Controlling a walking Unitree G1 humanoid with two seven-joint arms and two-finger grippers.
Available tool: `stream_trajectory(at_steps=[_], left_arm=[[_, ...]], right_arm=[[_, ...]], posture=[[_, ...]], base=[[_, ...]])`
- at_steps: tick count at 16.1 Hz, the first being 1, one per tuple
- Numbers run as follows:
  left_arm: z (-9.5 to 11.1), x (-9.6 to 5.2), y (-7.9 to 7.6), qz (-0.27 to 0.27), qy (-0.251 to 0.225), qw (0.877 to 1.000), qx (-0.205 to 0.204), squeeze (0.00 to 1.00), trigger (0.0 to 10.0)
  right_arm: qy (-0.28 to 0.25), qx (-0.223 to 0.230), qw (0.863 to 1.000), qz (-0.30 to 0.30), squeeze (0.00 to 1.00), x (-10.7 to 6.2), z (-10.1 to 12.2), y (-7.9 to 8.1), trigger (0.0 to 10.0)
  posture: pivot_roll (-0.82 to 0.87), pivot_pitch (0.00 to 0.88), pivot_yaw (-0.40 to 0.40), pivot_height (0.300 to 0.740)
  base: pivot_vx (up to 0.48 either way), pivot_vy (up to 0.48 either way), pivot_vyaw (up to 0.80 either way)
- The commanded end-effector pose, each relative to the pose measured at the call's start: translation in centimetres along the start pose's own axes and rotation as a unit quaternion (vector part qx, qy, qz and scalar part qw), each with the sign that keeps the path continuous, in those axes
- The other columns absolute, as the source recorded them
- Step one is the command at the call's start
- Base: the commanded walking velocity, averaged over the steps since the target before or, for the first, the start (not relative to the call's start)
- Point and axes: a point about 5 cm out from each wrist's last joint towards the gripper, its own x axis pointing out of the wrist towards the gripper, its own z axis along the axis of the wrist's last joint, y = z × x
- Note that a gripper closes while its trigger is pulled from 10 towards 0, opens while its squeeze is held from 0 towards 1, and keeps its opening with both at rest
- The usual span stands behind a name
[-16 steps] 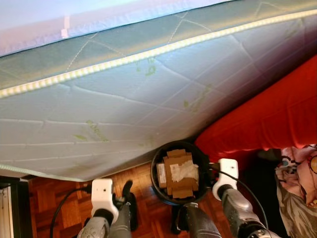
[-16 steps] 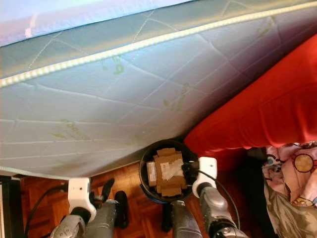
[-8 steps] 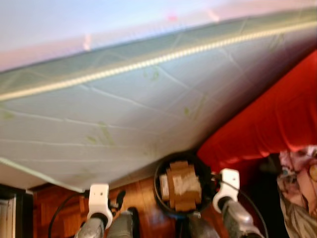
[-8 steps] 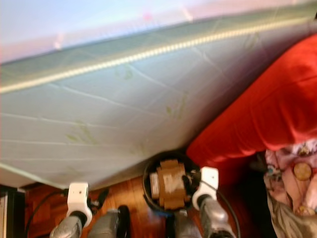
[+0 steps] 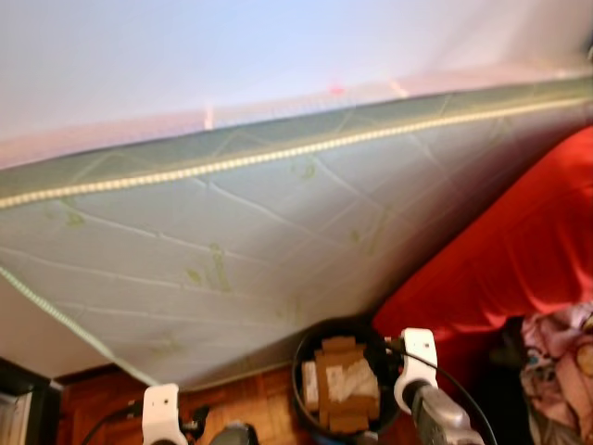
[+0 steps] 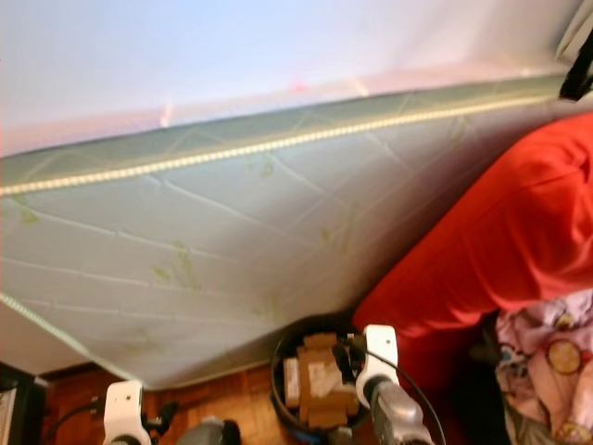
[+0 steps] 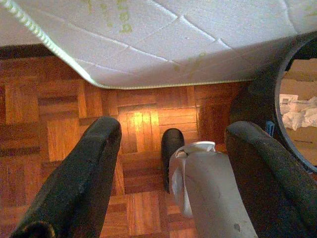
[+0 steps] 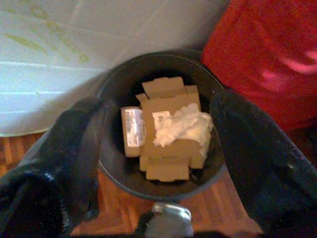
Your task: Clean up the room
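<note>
the bin [image 8: 163,124] of cardboard scraps sits on the floor where mattress [image 5: 278,241] meets red bedding [image 5: 500,250], directly ahead of the right gripper [image 8: 158,163], the nearer one. both it and the left gripper [image 7: 168,163] gape wide, empty.

Quilted cloth mattress [image 5: 232,250], glossy wood parquet floor [image 7: 64,114], brown cardboard scraps [image 8: 166,144], matt black bin [image 8: 111,91]

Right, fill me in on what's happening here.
The robot stands over a black bin holding flattened cardboard and crumpled white paper. The bin sits on the parquet floor, wedged between a quilted mattress and a red cushion. The right claw hovers open above the bin; the left claw hangs open over the floor.
</note>
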Motion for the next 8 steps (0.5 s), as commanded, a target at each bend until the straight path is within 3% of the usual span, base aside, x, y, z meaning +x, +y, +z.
stream_trajectory(at_steps=[1, 8], left_arm=[[-0.8, -0.2, 0.3, 0.01, 0.013, 1.0, -0.002, 0.0, 10.0], [-2.7, -0.7, 0.5, 0.025, 0.057, 0.998, -0.014, 0.0, 10.0]], right_arm=[[0.024, -0.002, 1.0, -0.009, 0.0, -0.4, -1.1, -0.5, 10.0], [0.079, 0.011, 0.996, -0.038, 0.0, -1.5, -4.5, -1.0, 10.0]], posture=[[0.12, 0.088, -0.059, 0.695], [0.11, 0.066, -0.057, 0.695]], base=[[0.0, 0.0, 0.0], [0.0, 0.0, 0.0]])
